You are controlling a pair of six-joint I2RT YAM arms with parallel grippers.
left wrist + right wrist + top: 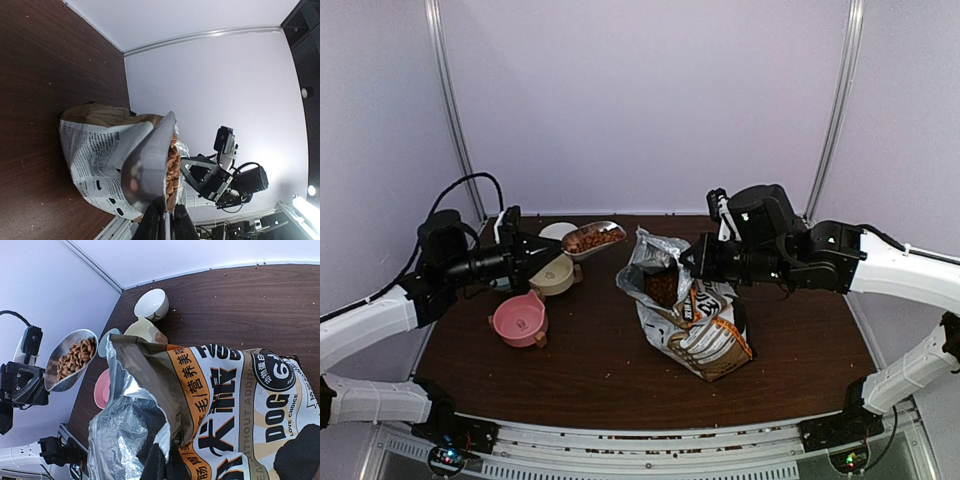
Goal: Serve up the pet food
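- I see soft, even light; shadows on the table [620, 380] are faint.
- The foil lining [120, 435] of the bag [240, 405] glares.
- The pet food [75, 359] looks sharp; my wrist views bend at the edges.

A dark brown wood-grain tabletop [590, 370] carries everything. Right of centre a printed foil bag [705, 335] lies on it, mouth open. On the left sits a cluster of bowls – a pink bowl [520, 320] nearest, a beige bowl [555, 275] behind it, a white bowl [557, 232] farthest back – with a pale blue-green bowl [106, 342] partly hidden among them. Small crumbs [225, 274] dot the back edge.
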